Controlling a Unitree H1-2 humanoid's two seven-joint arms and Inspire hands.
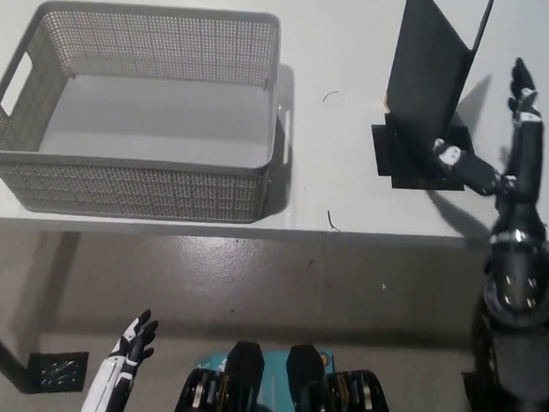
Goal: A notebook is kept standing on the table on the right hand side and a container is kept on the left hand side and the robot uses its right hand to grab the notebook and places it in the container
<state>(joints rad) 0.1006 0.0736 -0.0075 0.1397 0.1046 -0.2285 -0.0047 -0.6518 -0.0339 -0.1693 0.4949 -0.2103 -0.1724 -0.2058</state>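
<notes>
Nearest, below the worktop's (341,69) front edge, the white left hand (131,345) rests low with its fingers spread, holding nothing. At the front right edge the black right hand (504,151) reaches over the worktop, fingers (523,91) apart and empty, just beside the one notebook (426,66). That notebook stands upright on a dark mat (419,164) near the right side. One mesh container (130,186) sits at the left side with nothing inside it.
</notes>
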